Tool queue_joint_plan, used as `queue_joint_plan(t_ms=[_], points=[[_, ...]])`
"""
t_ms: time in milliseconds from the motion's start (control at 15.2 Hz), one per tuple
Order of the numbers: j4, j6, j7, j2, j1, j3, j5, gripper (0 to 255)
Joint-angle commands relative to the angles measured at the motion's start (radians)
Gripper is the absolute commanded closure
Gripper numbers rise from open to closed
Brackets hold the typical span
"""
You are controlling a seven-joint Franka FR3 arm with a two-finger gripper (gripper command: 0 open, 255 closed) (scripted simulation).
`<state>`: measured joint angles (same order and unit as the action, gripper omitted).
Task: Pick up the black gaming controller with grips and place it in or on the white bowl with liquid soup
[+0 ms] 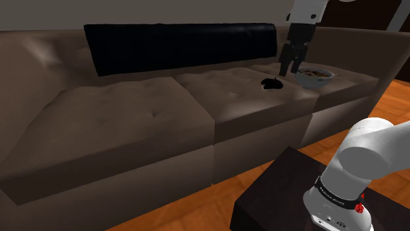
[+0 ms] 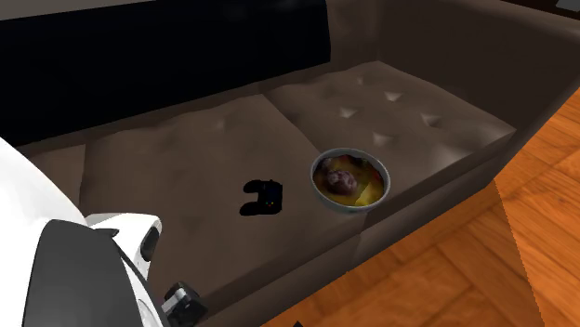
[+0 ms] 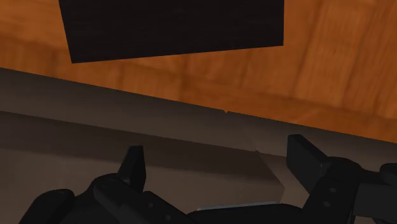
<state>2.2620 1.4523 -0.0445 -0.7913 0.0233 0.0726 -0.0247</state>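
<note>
The black gaming controller (image 1: 270,83) lies on the brown sofa's seat cushion, just to the shoulder view's left of the white bowl (image 1: 326,81), which holds soup with dark and yellow pieces. In the second exterior view the controller (image 2: 262,196) sits a short gap from the bowl (image 2: 383,176). My gripper (image 1: 291,67) hangs above the seat, in front of the controller and bowl, toward the sofa's front edge, fingers pointing down. It is open with nothing between its fingers. In the wrist view the gripper (image 3: 216,162) looks past the sofa's front edge to the floor.
A black cover (image 1: 177,42) drapes over the sofa's backrest (image 1: 59,49). The sofa's raised arm (image 1: 387,56) stands just beyond the bowl. Orange wooden floor (image 1: 358,118) runs in front of the sofa, with my dark stand (image 1: 282,197) on it.
</note>
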Motion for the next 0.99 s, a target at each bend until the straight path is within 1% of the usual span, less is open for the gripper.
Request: queue_joint_plan(t_ms=[0,462,924], points=[[0.000,0.000,0.000,0.000,0.000,0.000,0.000,0],[-0.039,0.132,-0.075,0.160,0.042,0.106,0.062,0],[-0.130,0.246,-0.151,0.351,0.073,0.211,0.085,0]])
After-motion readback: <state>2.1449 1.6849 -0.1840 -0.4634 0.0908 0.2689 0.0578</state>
